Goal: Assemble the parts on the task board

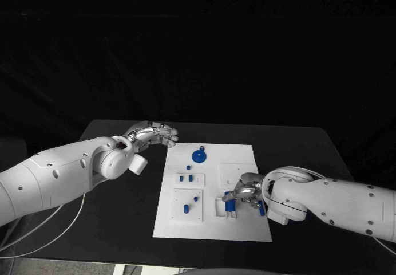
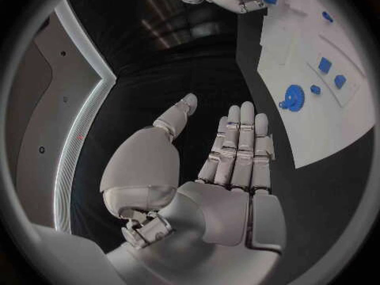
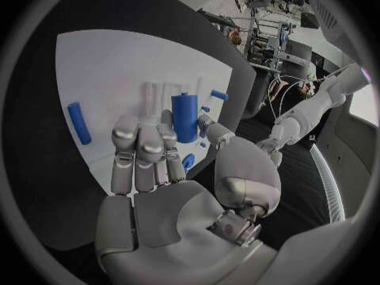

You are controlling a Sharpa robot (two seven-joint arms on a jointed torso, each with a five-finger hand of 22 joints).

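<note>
In the head view we see the task board standing lengthwise in the middle of the frame on the black table. A blue gear lies flat near the board's upper left. Below it, a recessed panel at the board's lower left holds small blue pieces. At the lower right of the board our right hand rests over another recess with a blue peg beside its fingers; we cannot tell whether it pinches anything. Our left hand hovers off the board's upper left corner, fingers loosely curled, holding nothing.

In the left wrist view the left hand lies flat with fingers straight and pressed side by side, thumb apart, empty.

In the right wrist view the right hand has its fingers bent together; past them a blue cylinder lies on its side, and a blue rod lies flat at the left, long axis running up and down the frame.
</note>
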